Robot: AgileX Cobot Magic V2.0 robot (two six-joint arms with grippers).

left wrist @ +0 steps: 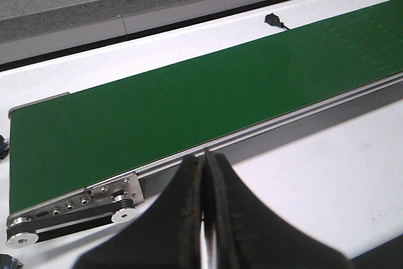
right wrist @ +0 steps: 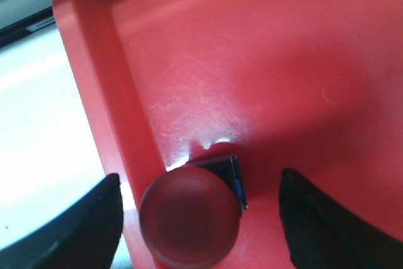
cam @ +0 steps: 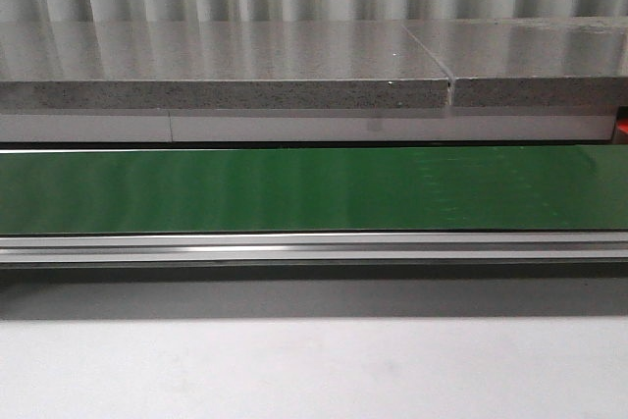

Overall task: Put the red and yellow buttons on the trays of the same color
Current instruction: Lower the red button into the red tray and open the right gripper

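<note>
Legible text, labels, brands, numbers, signs: none.

One possible marking: a small white label (right wrist: 39, 23) on the dark strip beyond the red tray (right wrist: 94, 92), seen in the right wrist view; it carries dark print too small and blurred to read.

Front view and left wrist view: no lettering or numerals on any surface.

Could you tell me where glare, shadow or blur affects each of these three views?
Front view: soft sheen across the green belt, a dark shadow band below its rail. Left wrist view: the shut left gripper is close and soft, the belt sharp. Right wrist view: bright glare on the red tray beside the red button, with the open right gripper fingers blurred and the white table overexposed.
</note>
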